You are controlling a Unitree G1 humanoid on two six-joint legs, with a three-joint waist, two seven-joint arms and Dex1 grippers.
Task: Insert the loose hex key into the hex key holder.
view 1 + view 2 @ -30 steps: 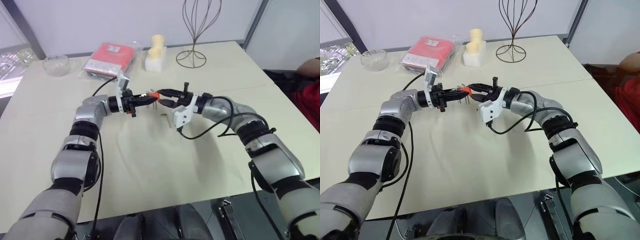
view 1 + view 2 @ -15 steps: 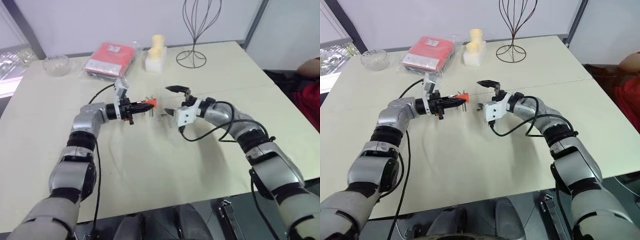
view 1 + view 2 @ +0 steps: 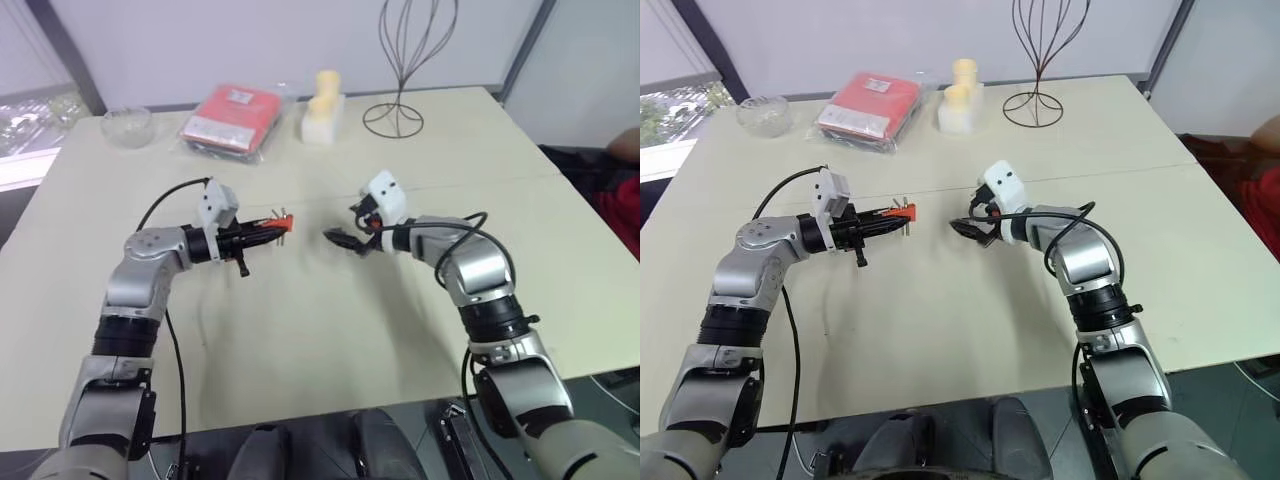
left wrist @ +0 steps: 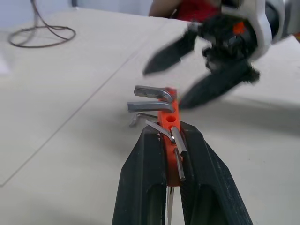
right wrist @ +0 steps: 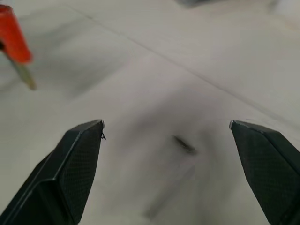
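Left of frame centre, my left gripper (image 4: 168, 154) is clamped on the red key holder (image 4: 169, 123), its long axis running on toward my spread-fingered, empty right gripper (image 3: 348, 226), its keys (image 4: 149, 99) sticking sideways; the blurred dark sliver (image 5: 184, 145) may be the loose key.

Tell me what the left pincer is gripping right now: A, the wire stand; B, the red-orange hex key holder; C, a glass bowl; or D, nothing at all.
B: in the left wrist view the left pincer has its two black fingers shut on the hex key holder, with short grey keys sticking out of the block.
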